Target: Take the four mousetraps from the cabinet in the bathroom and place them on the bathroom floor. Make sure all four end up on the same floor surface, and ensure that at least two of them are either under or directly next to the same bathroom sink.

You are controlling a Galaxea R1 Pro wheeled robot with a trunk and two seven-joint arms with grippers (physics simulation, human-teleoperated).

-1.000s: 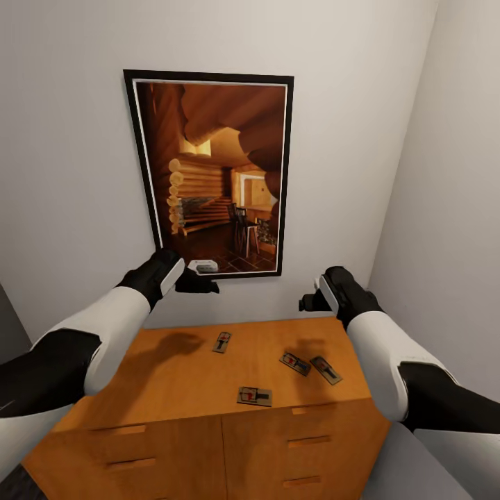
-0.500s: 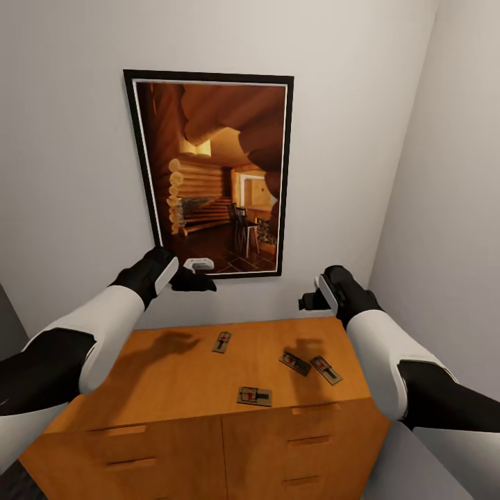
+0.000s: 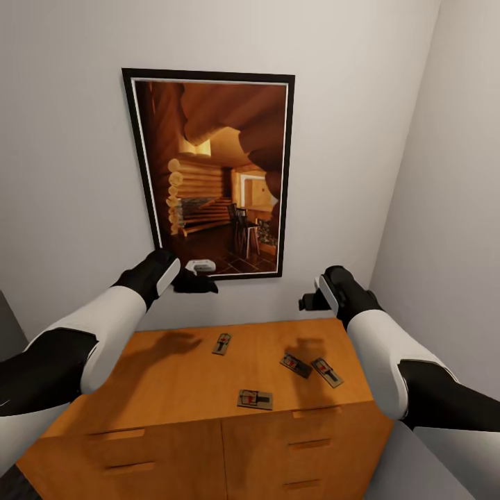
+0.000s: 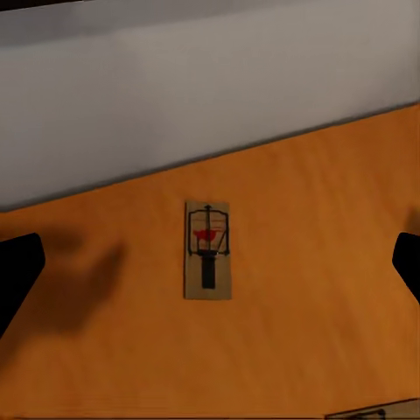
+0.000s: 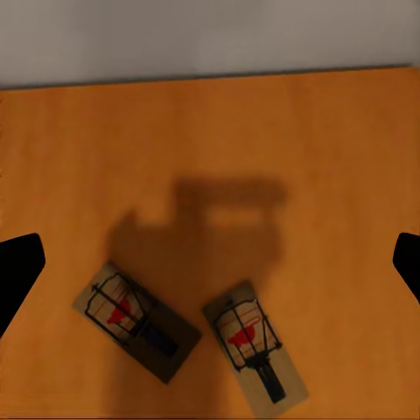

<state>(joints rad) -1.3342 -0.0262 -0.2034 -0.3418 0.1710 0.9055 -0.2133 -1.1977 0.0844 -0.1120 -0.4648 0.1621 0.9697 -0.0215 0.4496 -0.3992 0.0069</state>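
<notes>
Four mousetraps lie on the flat top of the orange-brown cabinet (image 3: pixel 173 375): one at the back middle (image 3: pixel 222 343), two side by side at the right (image 3: pixel 295 364) (image 3: pixel 326 371), one near the front edge (image 3: pixel 255 399). My left gripper (image 3: pixel 197 280) hovers open, high above the cabinet's back left. In the left wrist view, the back mousetrap (image 4: pixel 207 249) lies between its dark fingertips (image 4: pixel 17 271). My right gripper (image 3: pixel 310 303) hangs open above the right pair. In the right wrist view, both traps (image 5: pixel 140 319) (image 5: pixel 254 350) sit below it. Bathroom floor and sink are out of view.
A black-framed picture of a log cabin interior (image 3: pixel 215 173) hangs on the white wall behind the cabinet, close behind my left gripper. A second white wall (image 3: pixel 451 208) closes the corner at the right. Drawer fronts with slim handles (image 3: pixel 309 441) face me.
The head view has shifted slightly, so the cabinet sits a little lower in the picture. My left gripper wavered a little near the picture frame. The mousetraps have not moved.
</notes>
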